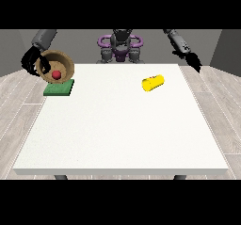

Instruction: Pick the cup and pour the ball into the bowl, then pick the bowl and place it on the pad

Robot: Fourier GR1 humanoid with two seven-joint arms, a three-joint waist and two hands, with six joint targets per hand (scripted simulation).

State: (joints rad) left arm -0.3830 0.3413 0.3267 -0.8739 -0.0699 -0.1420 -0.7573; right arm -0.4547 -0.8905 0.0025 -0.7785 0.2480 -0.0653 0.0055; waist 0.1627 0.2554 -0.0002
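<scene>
1. The robot hand at the view's left (32, 62) curls round the rim of the brown bowl (63, 63), tilted above the green pad (58, 89).
2. The red ball (57, 75) sits inside the bowl.
3. The yellow cup (153, 82) lies on its side on the table (122, 134), well apart from the pad.
4. The robot hand at the view's right (192, 60) hangs off the table's edge, far from the pad; its fingers cannot be made out.

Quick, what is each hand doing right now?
Hand at the view's left: fingers curled round the rim of the bowl, holding it tilted above the green pad.
Hand at the view's right: holds nothing; fingers cannot be told.
</scene>
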